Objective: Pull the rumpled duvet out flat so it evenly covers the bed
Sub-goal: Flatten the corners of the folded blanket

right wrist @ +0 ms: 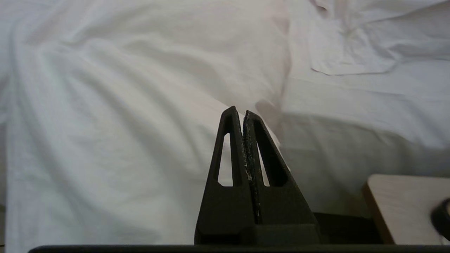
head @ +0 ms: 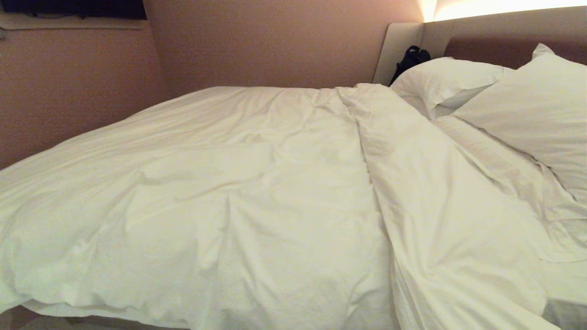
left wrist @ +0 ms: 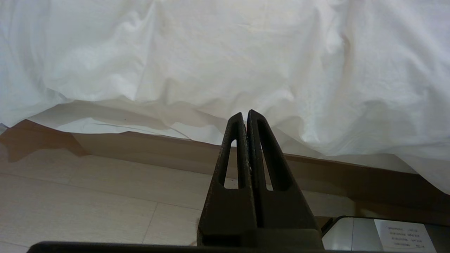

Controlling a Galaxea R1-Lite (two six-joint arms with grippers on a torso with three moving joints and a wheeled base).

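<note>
With both the left gripper (left wrist: 245, 116) and right gripper (right wrist: 238, 113) pressed together and empty, the rumpled duvet (head: 238, 192) lies just ahead of each on the bed (left wrist: 197, 149), so the right should probably part and pinch its folded-back edge.

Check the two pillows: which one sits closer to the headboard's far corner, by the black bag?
The smaller-looking pillow, farther from the camera. It lies right beside the black bag; the other pillow is nearer the camera, at the picture's right edge.
</note>
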